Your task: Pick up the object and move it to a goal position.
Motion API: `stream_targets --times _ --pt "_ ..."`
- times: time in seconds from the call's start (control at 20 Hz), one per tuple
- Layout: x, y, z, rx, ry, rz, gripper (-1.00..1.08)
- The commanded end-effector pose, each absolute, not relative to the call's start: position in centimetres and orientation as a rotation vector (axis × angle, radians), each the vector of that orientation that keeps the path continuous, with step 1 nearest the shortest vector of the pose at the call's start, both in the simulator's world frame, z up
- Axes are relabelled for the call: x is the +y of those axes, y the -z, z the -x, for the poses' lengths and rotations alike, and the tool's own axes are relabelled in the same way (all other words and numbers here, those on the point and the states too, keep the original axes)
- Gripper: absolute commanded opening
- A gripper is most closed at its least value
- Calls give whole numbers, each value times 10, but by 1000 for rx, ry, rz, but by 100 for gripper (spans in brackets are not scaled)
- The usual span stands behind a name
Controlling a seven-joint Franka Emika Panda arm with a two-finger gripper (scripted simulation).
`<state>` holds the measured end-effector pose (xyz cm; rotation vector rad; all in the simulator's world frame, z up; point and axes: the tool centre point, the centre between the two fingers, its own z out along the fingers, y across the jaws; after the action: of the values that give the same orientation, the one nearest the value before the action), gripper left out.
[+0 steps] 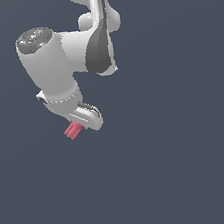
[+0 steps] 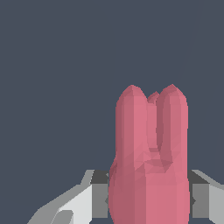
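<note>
- White and grey, the gripper hangs at the end of the Panda arm, tilted toward the exterior view's left, and is clamped on the object.
- In the wrist view its fingers press against both sides of the object, with no gap showing between pad and piece.
- Pink-red and ridged like a bundle of short rods, the object sticks out past the gripper's tip, its rounded free ends pointing away from the gripper.
- In the exterior view the object is just below the gripper, toward that view's left, and much smaller than the gripper.
- Around the gripper and the object lies only a plain dark blue-grey background; whether the object touches any surface cannot be told.
</note>
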<state>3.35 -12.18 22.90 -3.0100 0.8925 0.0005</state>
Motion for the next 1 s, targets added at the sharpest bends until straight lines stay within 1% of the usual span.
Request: stream_targets --times 0.0,0.55,0.95 --pt "-125 -258 -24 893 -1 3010 -100" --pt "-139 -376 10 894 0 3011 -100" --pt "-145 -428 23 894 0 3012 -100"
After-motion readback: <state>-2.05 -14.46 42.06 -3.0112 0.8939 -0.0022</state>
